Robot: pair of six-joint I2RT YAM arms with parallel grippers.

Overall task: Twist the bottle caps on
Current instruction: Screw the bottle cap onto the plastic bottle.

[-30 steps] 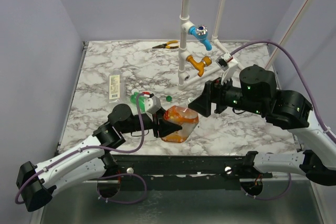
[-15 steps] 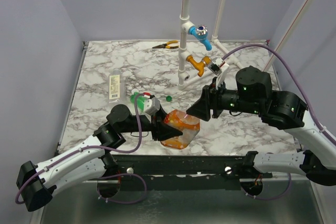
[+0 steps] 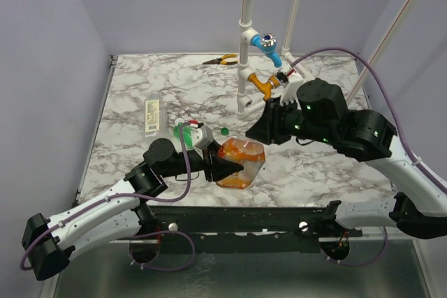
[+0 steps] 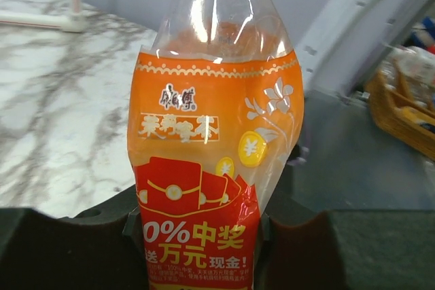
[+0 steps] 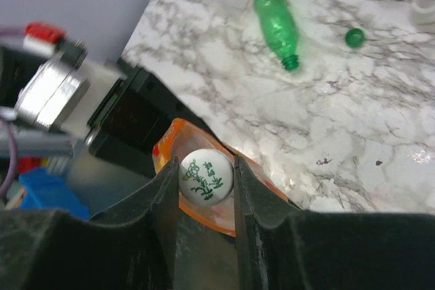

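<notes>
Nearest me, the left gripper is clamping its jaws tight on the lower body of the orange bottle, toward the front of the counter. The right gripper is pinching the white cap at that bottle's top, jaws narrow. Beyond, I am seeing the green bottle lying near the green cap. The clear bottle is lying farther left.
</notes>
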